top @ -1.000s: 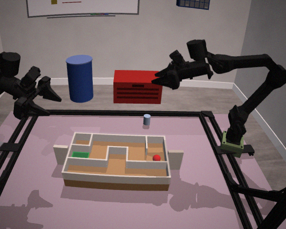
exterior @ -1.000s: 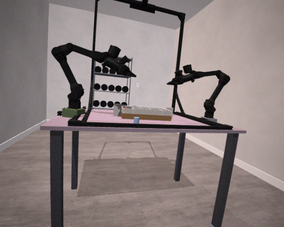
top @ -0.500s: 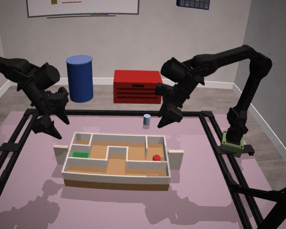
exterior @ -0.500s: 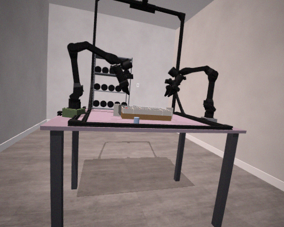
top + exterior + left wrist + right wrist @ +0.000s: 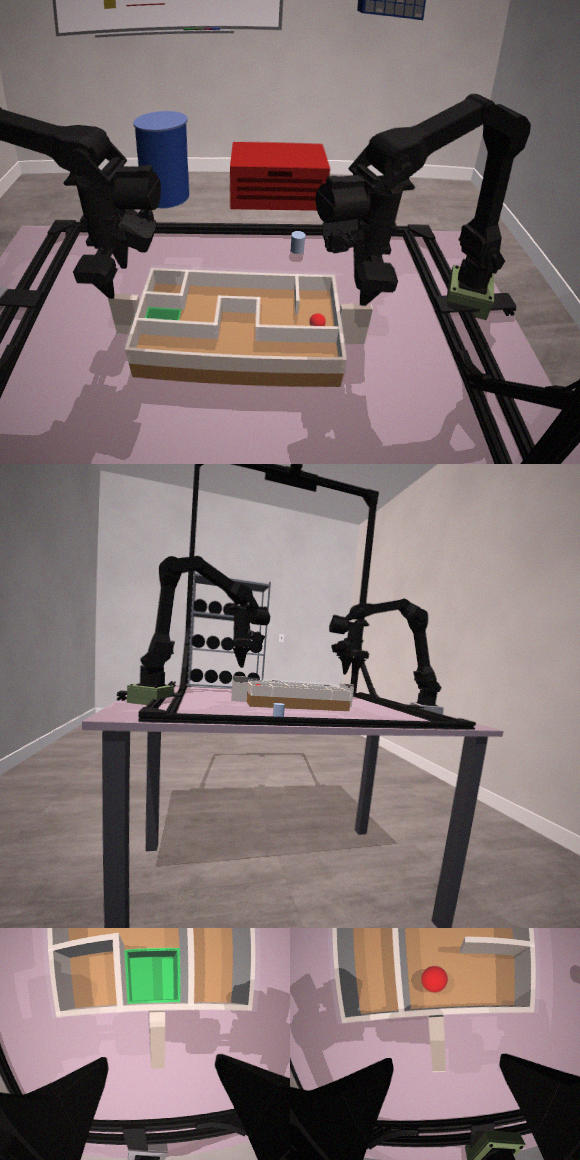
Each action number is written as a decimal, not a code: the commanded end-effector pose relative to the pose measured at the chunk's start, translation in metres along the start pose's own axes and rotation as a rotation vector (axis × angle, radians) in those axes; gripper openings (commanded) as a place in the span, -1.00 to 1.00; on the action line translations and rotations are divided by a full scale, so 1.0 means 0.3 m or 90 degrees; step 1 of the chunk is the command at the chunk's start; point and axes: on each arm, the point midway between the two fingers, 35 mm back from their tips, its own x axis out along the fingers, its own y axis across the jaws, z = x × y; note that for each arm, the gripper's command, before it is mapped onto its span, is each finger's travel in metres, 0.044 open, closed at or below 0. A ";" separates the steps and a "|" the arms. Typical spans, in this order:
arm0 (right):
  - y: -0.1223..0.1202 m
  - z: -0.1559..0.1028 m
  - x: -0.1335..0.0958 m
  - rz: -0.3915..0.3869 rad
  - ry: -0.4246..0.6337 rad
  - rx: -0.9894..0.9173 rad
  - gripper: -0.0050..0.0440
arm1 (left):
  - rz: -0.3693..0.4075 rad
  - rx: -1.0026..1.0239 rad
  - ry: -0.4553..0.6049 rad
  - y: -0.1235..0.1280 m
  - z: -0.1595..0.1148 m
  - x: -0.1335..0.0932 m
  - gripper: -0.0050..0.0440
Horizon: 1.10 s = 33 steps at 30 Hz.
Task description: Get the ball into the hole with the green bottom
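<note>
The maze board [image 5: 235,325] lies on the pink table, with white walls and a tan floor. The red ball rests in its right-hand chamber and also shows in the right wrist view [image 5: 434,978]. The green-bottomed hole [image 5: 163,313] is at the board's left end and shows in the left wrist view [image 5: 153,975]. My left gripper [image 5: 107,290] is open, pointing down just above the left handle tab [image 5: 158,1039]. My right gripper [image 5: 367,297] is open, pointing down just above the right handle tab [image 5: 436,1044]. Neither gripper touches the board.
A small light-blue cylinder [image 5: 298,242] stands on the table behind the board. Black frame rails [image 5: 440,295] border the table. The right arm's green mount [image 5: 471,295] sits on the right rail. A blue barrel [image 5: 161,157] and a red toolbox [image 5: 279,175] stand on the floor beyond.
</note>
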 end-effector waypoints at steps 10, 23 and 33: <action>0.023 -0.002 0.064 -0.010 0.012 0.000 0.84 | 0.001 -0.005 0.016 0.004 0.007 0.062 0.84; 0.024 0.000 0.088 -0.009 0.015 -0.001 0.84 | 0.001 -0.005 0.018 0.004 0.009 0.086 0.84; 0.025 0.002 0.143 -0.008 0.021 -0.004 0.84 | 0.001 -0.005 0.022 0.004 0.010 0.141 0.84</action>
